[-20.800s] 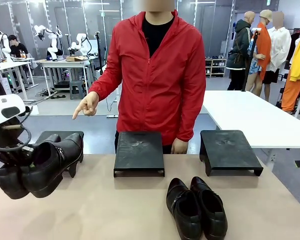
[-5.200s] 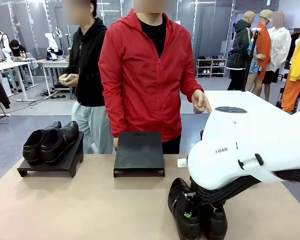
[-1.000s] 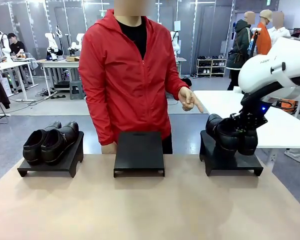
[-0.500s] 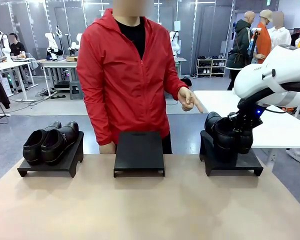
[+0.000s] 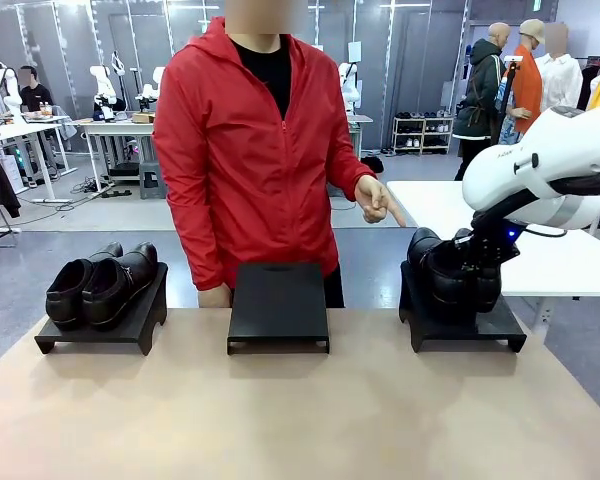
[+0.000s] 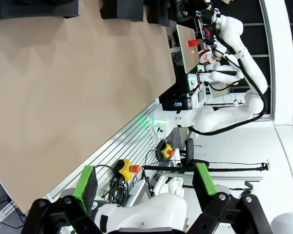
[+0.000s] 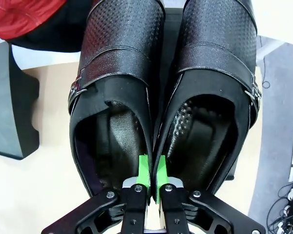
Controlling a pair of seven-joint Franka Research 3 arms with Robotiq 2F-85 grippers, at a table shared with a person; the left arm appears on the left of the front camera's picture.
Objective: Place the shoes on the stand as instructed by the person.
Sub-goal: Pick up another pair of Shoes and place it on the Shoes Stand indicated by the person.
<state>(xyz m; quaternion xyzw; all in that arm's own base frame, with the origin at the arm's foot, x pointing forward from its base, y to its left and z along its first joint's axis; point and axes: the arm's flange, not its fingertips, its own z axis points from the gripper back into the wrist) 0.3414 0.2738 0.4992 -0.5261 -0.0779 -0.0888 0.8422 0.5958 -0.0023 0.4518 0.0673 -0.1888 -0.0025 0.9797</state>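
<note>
So the right arm is reaching across from the right side, its white elbow humped up high and the wrist angled down over the right-hand stand (image 5: pixel 463 325) at the far edge of the table (image 5: pixel 280 410). The right gripper (image 7: pixel 152 171) has its jaws clenched on the two inner walls of a pair of shoes (image 5: pixel 452 272), one green pad tucked inside each shoe, so both get pinched together side by side. From the front, that pair sits right at the top of the stand; can't tell if the soles are actually touching it. The person (image 5: pixel 260 150) in the red jacket stands behind the middle stand (image 5: pixel 278 305), one hand (image 5: pixel 376 200) out to the side with a finger pointing toward the right stand, the other arm hanging straight down behind the middle stand. The other pair of shoes (image 5: pixel 100 285) is parked on the left stand (image 5: pixel 105 325), toes away from the robot. The left gripper (image 6: pixel 146 183) hangs off beyond the table's edge with its jaws spread wide, nothing between them.
</note>
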